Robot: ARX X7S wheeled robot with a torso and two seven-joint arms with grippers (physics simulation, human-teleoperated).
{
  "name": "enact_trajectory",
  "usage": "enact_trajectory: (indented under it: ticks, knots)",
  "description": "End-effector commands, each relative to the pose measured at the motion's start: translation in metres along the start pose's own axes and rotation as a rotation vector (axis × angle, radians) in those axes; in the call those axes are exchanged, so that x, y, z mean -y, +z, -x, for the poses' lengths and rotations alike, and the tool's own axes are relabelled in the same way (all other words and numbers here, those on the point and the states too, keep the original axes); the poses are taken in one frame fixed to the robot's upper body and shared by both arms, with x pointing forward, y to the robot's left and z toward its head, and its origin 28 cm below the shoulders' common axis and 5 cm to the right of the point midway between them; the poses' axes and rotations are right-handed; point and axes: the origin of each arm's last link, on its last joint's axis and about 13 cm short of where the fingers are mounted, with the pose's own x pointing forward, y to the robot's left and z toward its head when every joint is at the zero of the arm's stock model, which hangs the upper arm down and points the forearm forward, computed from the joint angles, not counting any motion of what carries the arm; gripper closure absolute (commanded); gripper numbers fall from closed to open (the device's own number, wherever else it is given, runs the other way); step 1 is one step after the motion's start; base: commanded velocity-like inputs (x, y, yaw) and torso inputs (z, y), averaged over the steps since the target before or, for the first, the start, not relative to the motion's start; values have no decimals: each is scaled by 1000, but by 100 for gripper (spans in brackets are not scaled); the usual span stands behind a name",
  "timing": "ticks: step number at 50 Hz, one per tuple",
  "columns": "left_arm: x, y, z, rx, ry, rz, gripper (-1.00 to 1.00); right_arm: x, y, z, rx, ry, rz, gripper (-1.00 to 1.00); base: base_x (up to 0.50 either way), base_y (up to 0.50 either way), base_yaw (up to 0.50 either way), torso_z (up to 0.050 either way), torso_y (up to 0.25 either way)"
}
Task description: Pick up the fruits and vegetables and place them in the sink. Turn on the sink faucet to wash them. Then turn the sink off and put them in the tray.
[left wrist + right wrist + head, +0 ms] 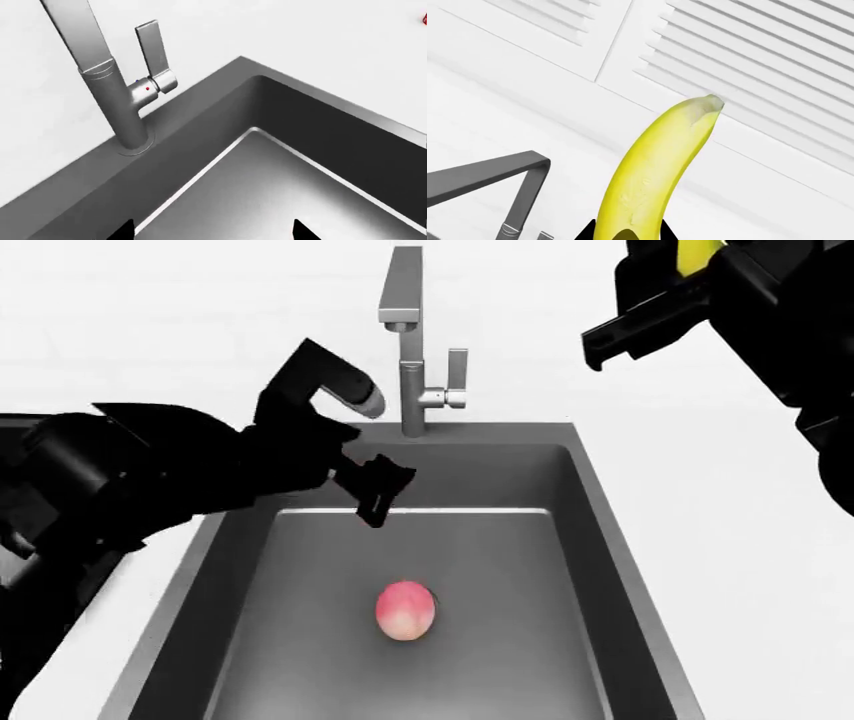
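The peach (406, 610) lies on the floor of the sink (607, 540), near the middle of the basin. The right gripper (627, 325) is raised high beside the faucet (407, 340), its jaws clenched around the banana (654, 170). The left gripper (378, 492) hangs over the sink's back edge below the lever handle (153, 50), jaws released and apart, holding nothing

A pink, pale-blushed peach (406, 610) lies in the dark grey sink (587, 530). Behind the sink: brushed-steel faucet (406, 330), red-dotted lever (155, 52). Above it, a yellow banana (650, 170).
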Motion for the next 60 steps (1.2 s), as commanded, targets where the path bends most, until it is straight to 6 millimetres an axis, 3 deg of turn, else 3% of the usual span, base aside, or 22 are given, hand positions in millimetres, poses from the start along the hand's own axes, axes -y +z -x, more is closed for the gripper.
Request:
enact_trajectory:
  ticks: [1, 15, 25, 36, 47, 60]
  knots:
    - [-22, 10, 51, 169, 183, 123, -100, 2, 3, 0, 20, 12, 10, 100, 0, 0, 0, 0, 0]
    - [-41, 12, 86, 267, 351, 199, -100, -3, 10, 5, 31, 129, 43, 100, 0, 0, 0, 0, 0]
    - [-49, 28, 98, 354, 416, 212, -100, -12, 9, 14, -75, 400, 124, 100, 0, 0, 0, 0, 0]
    - [-48, 36, 101, 389, 420, 206, -100, -33, -13, 19, -204, 649, 160, 100, 0, 0, 0, 0, 0]
    - [-47, 42, 100, 414, 403, 192, -100, -56, -52, -2, -346, 848, 214, 100, 0, 0, 0, 0, 0]
    - [-43, 49, 106, 424, 399, 169, -100, -74, -100, -56, -427, 845, 103, 100, 0, 0, 0, 1, 0]
